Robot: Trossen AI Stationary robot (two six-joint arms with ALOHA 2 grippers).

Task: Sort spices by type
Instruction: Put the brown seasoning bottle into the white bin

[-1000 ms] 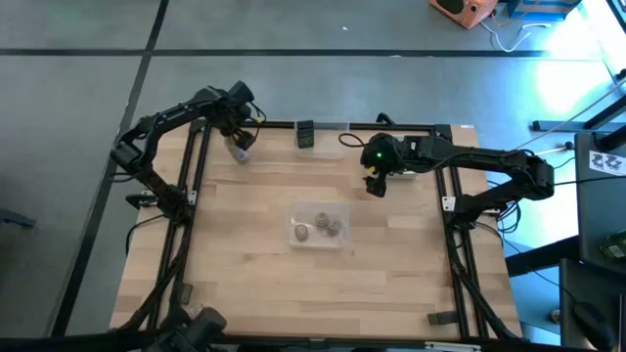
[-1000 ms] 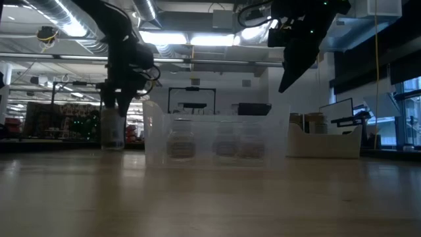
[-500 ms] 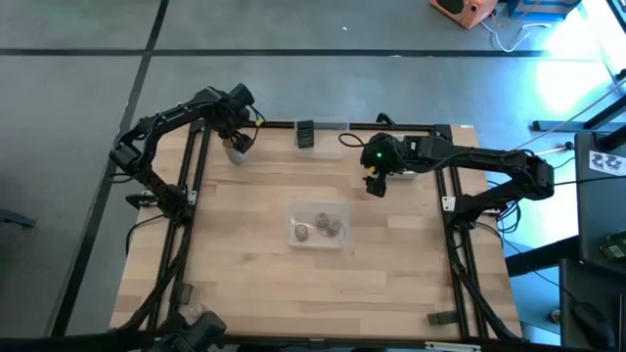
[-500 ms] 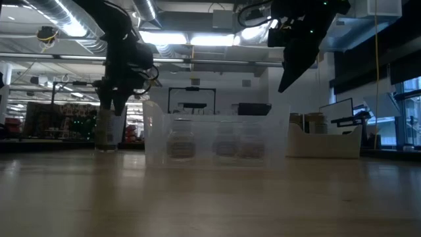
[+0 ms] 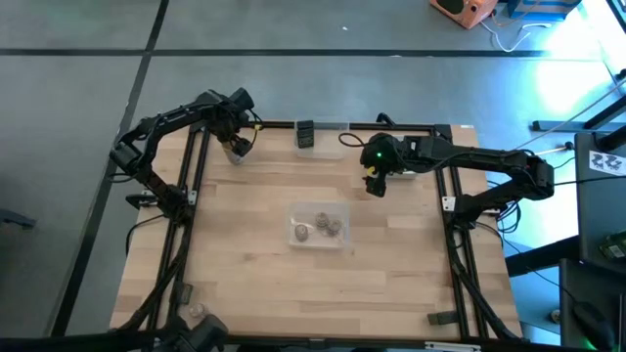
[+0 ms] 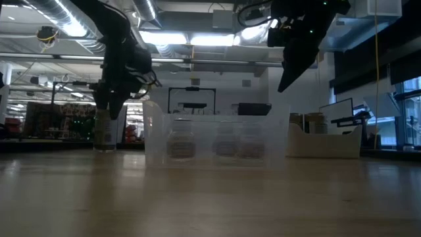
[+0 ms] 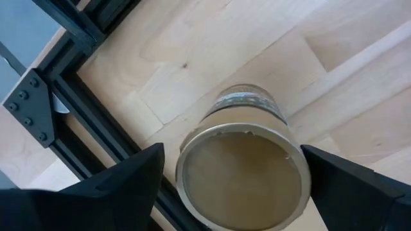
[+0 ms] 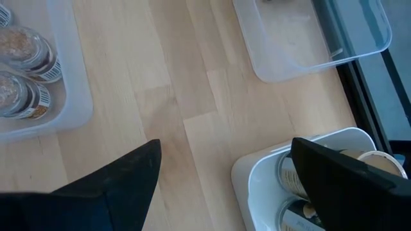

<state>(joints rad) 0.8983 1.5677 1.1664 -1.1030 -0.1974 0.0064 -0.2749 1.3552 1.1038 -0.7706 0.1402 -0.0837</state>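
Left claw (image 7: pixel 231 186) wide around jar (image 7: pixel 241 170), now nudged toward desk (image 5: pixel 391 264) corner, far from bin (image 5: pixel 318 226). Right claw (image 5: pixel 375 184) wide, empty, hovering unmoved.

No text, brand, number or sign could be read in any view. The jars (image 8: pixel 22 70) in the clear bin (image 8: pixel 70 96) carried white labels with what looked like barcodes, but nothing on them was legible. The band around the jar (image 7: pixel 243 168) on the tabletop (image 7: pixel 192 58) showed only blurred marks.
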